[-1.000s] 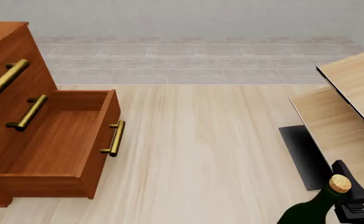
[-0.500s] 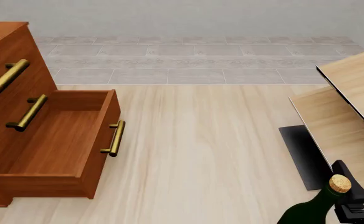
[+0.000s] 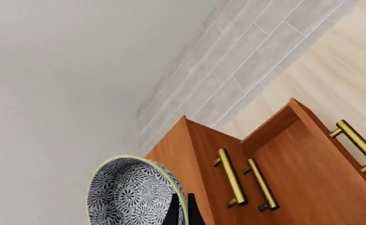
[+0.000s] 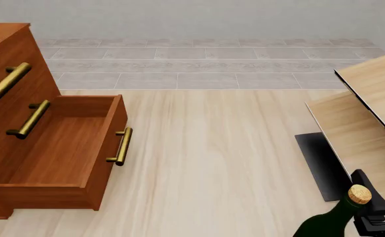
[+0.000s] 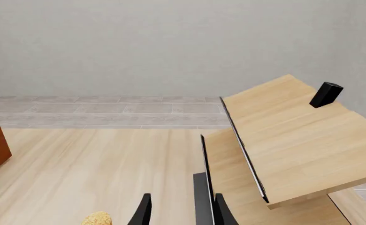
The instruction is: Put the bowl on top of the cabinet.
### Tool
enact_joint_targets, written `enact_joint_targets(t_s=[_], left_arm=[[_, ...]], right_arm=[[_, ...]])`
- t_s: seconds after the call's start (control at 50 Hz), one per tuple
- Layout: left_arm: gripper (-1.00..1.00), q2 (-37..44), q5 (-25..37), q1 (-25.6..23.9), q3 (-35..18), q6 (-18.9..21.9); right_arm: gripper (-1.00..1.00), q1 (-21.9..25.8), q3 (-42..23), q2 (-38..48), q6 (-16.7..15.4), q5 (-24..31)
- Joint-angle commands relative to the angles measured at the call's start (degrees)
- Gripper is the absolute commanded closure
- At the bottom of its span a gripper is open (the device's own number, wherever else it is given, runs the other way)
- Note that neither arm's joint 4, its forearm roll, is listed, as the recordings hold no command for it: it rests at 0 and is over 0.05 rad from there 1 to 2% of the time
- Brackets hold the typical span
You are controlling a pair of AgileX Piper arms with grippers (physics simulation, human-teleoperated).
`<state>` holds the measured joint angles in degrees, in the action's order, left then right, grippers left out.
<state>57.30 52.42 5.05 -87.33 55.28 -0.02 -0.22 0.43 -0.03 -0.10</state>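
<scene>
Bowl (image 3: 136, 193), patterned grey-and-white with a pale rim, shows only in the left wrist view, low in the frame, with the left gripper (image 3: 181, 212) pinching its rim between dark fingers; it hangs beside the cabinet's (image 4: 11, 94) upper corner. At the front view's lower right, the right gripper (image 4: 375, 207) sits just behind a corked green bottle (image 4: 334, 217); I cannot tell its state. Beyond, mid-left, the cabinet's bottom drawer (image 4: 60, 153) stands open. Pale boards (image 4: 367, 113) lean at right.

Wall (image 4: 199, 17): plain pale grey, spanning the 12 o'clock edge. Floor strip (image 4: 206, 64): grey tiles in staggered rows, directly below the wall. Worktop (image 4: 206, 158): light wood grain, evenly lit. Pale wooden boards (image 4: 370, 113): tilted, at 3 o'clock.
</scene>
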Motion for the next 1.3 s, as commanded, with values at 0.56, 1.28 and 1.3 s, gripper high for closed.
enact_joint_targets(t_s=[0.56, 1.28, 1.3], left_arm=[[1.00, 5.1, -1.5, 8.7, 3.1, -5.5], [1.00, 12.0, -5.6, 14.8, 4.4, -7.3], [1.00, 12.0, -5.6, 14.7, 4.6, -7.3]], right_arm=[[-1.00, 0.0, 0.0, 0.0, 0.0, 0.0], [-1.00, 0.0, 0.0, 0.0, 0.0, 0.0], [-1.00, 0.0, 0.0, 0.0, 0.0, 0.0]])
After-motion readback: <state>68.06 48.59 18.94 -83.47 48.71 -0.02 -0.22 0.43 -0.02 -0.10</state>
